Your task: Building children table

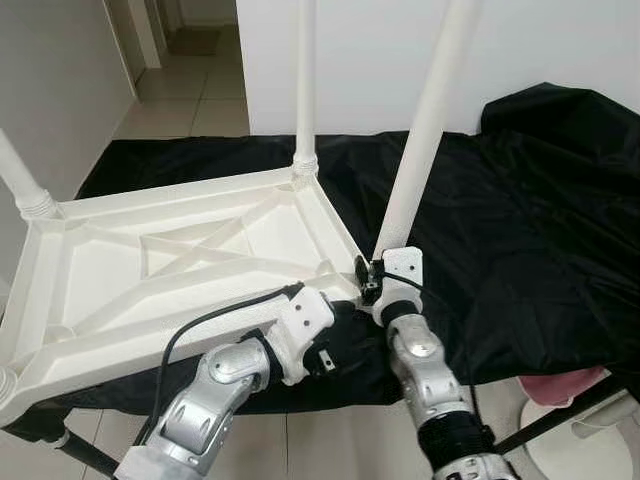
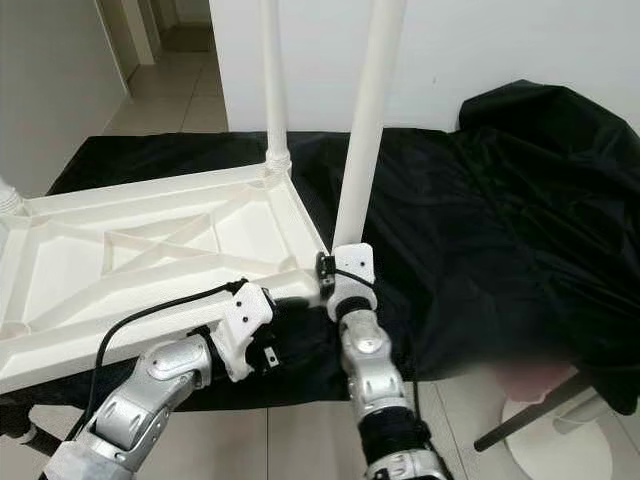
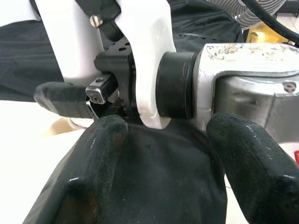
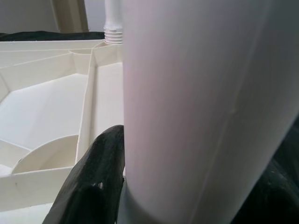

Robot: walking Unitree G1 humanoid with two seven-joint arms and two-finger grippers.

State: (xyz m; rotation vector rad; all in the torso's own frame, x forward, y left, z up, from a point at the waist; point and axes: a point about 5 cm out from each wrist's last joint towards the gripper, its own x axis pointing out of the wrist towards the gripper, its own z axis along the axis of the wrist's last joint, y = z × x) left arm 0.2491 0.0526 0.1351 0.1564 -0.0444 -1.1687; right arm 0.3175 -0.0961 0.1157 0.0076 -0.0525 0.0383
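A white children table (image 1: 180, 260) lies upside down on a black cloth (image 1: 520, 230). One white leg (image 1: 305, 80) stands at its far corner and another leg (image 1: 20, 180) at the left. My right gripper (image 1: 386, 255) is shut on the base of a third leg (image 1: 428, 120), held upright at the table's near right corner. In the right wrist view this leg (image 4: 196, 102) sits between the black fingers (image 4: 93, 182). My left gripper (image 3: 163, 154) is open, low beside that corner, with cloth between its fingers (image 3: 98, 154) and the right wrist (image 3: 243, 84) just ahead.
The cloth-covered surface ends close to me, with tiled floor (image 1: 330, 445) below. A white round base and something pink (image 1: 575, 425) stand on the floor at the near right, next to a black bar (image 1: 560, 412). A hallway (image 1: 190, 60) opens at the far left.
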